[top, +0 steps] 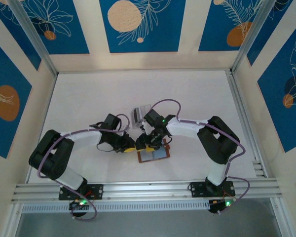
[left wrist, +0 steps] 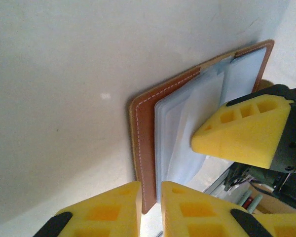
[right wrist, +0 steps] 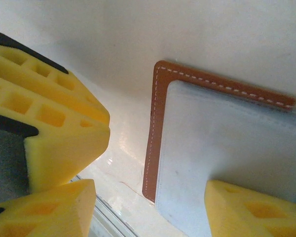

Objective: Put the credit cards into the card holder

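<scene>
top external view, near to far: left gripper (top: 130,147) and right gripper (top: 149,146) meet over the card holder (top: 155,156), which lies open and flat on the white table (top: 89,98) just beyond the arm bases. a clear slotted stand (top: 138,114) sits just past the grippers.

left wrist view: left fingers nearly pressed together with a thin slit between. the holder's brown corner lines up with the slit, can't tell if it's nipped.

right wrist view: right fingers spread wide, one pad (right wrist: 251,210) resting on the bluish inner pocket, the other off the leather.

handling guess: holder looks light, thin and floppy, likely to skate on the smooth top, so pin one flap and take the stitched brown edge. credit cards would be stiff, slick and flat, best taken by their edges.

count: one holder, one stand, two grippers. cards too small to make out, can't count them.
</scene>
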Controlling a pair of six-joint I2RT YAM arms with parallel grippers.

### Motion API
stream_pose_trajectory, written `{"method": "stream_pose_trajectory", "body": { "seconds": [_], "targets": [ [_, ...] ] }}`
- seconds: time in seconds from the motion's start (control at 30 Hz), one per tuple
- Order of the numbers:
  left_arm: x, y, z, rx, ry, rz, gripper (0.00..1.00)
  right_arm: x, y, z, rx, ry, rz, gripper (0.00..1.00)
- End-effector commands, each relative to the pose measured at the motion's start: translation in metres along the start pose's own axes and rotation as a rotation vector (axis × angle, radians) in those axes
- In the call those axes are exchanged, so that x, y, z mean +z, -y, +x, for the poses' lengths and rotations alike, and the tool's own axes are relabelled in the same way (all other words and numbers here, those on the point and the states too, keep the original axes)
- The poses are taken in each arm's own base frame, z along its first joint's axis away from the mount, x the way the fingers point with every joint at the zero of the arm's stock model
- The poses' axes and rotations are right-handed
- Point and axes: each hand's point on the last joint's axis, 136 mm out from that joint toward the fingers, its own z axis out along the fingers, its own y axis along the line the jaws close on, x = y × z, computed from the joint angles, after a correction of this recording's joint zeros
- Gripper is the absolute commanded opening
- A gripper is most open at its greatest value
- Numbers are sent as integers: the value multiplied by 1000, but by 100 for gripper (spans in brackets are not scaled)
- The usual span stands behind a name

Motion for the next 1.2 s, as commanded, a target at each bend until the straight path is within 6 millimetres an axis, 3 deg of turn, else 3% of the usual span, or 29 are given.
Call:
{"method": "stream_pose_trajectory", "body": {
  "seconds": [0.0, 0.37, 0.63, 0.87, 1.03, 1.17],
  "targets": [
    [-8, 52, -20, 74, 40, 168, 15, -1, -20, 8, -70, -19, -90, 62],
    [13, 67, -25, 73, 2, 231, 15, -1, -29, 8, -103, -32, -153, 63],
    [8, 56, -23, 64, 30, 163, 13, -27, -49, 8, -161, 17, -203, 65],
    [-8, 49, -20, 47, 72, 148, 14, -57, -61, 2, -174, 61, -282, 65],
    [-23, 45, -22, 44, 105, 137, 14, -88, -45, -23, -148, 150, -171, 60],
    [-38, 44, -35, 32, 149, 141, 13, -109, -31, -56, -121, 214, -58, 47]
  ]
}}
